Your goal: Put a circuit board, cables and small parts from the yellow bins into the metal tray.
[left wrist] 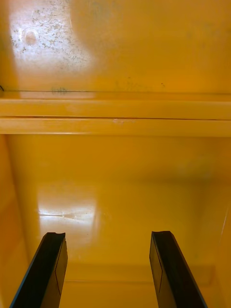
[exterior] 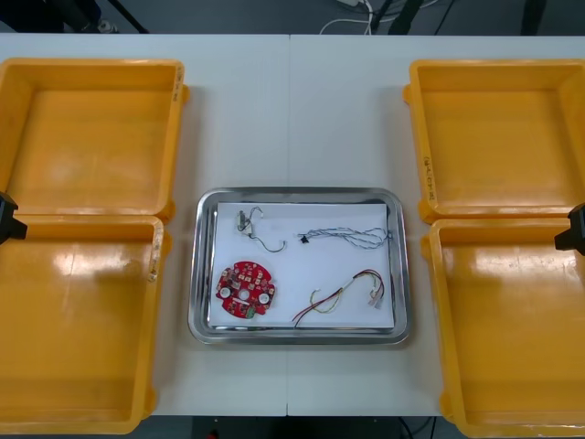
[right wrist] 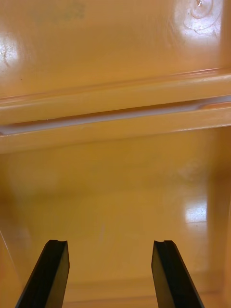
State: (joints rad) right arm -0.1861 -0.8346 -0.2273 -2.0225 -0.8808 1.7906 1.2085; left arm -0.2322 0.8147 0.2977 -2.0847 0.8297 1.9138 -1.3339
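Your left gripper (left wrist: 107, 236) sits at the table's (exterior: 292, 110) left edge, its fingers standing apart. Your right gripper (right wrist: 110, 243) sits at the right edge, likewise spread.

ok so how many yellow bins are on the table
4. Far left bin, near left bin, far right bin and near right bin, flanking the metal tray. None looks hidden. Left gripper and right gripper hang open at the sides of the table.
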